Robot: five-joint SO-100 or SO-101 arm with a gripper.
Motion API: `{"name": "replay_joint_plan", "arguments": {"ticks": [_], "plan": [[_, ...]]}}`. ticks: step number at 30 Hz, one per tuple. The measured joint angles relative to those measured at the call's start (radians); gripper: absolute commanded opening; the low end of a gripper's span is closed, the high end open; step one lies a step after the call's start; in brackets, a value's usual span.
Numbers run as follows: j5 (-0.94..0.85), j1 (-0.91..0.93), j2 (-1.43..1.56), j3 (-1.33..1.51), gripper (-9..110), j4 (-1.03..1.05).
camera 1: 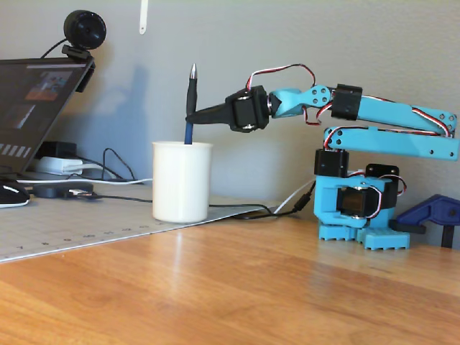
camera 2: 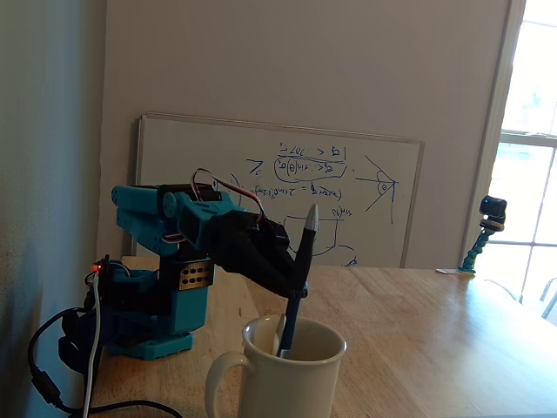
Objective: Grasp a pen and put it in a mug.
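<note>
Pincer [camera 1: 191,117] clamped on the pen [camera 1: 190,93], gripping the black upper section just above the rim of the mug [camera 1: 182,181]; same grip seen in the other fixed view [camera 2: 300,280], where the dark fingers meet the pen [camera 2: 305,252] from the left. Pen stands near upright, silver tip up, blue barrel reaching down inside the mug [camera 2: 287,374]; lower end hidden by the wall, so whether it touches the bottom cannot be told. Mug white, upright on a light mat [camera 1: 65,226] on the wooden tabletop [camera 1: 251,287]; handle [camera 2: 222,383] visible only in the view from behind it. Arm [camera 1: 381,118] teal, stretched roughly level from its base [camera 1: 359,208] at right toward the mug. A black cable [camera 1: 237,210] runs behind the mug along the mat. Laptop [camera 1: 36,115] with a webcam [camera 1: 85,32] on its edge at far left. In the opposite view a whiteboard [camera 2: 348,174] leans on the wall behind the arm [camera 2: 174,222], window [camera 2: 531,157] at right.
</note>
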Motion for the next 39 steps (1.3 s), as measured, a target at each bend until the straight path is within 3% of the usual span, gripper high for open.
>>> {"name": "replay_joint_plan", "arguments": {"ticks": [9, 14, 26, 39], "plan": [[0.008, 0.000, 0.002, 0.005, 14, 0.000], [0.149, -0.026, 0.002, 0.005, 14, 0.000], [0.879, -0.275, 0.002, -0.092, 9, 0.000], [1.643, -0.693, -0.098, -0.092, 7, 0.000]]}}
